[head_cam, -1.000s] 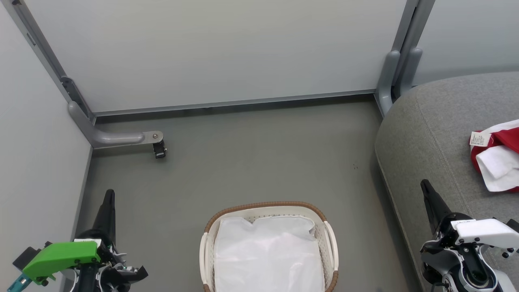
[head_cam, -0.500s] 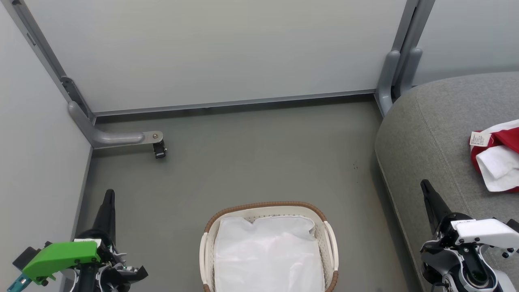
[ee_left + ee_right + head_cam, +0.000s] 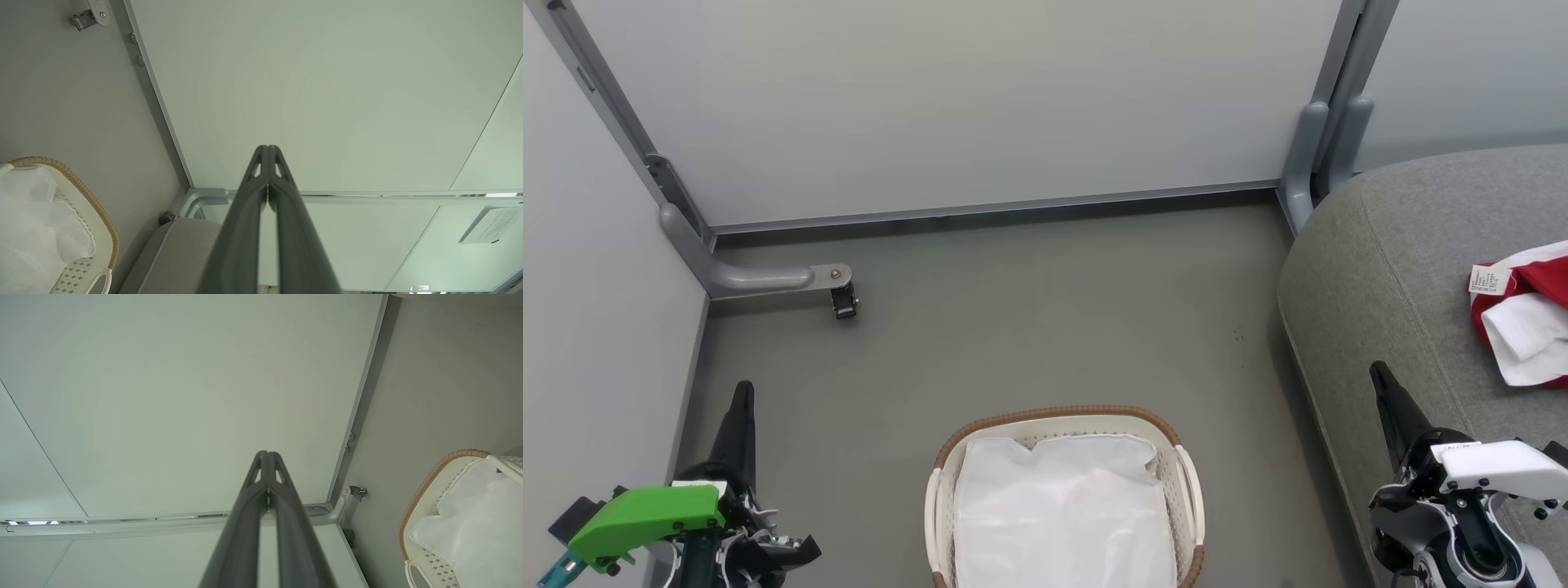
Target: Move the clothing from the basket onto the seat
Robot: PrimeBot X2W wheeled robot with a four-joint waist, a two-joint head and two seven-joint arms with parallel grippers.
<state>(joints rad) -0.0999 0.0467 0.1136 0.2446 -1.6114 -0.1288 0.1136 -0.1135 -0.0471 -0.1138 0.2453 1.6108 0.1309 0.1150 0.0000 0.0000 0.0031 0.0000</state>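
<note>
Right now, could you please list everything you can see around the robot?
clothing: one heap, red and white, on the seat at the head view's right edge
seat: one, grey, right of the basket
basket: one, white with brown rim, on the floor, bottom centre
liner sheet: one, white, inside the basket
floor: one, grey-green
partition panels: three, pale grey, behind and at both sides
caster: one, black, far left on the floor
left gripper: one, dark, shut, lower left
right gripper: one, dark, shut, lower right
</note>
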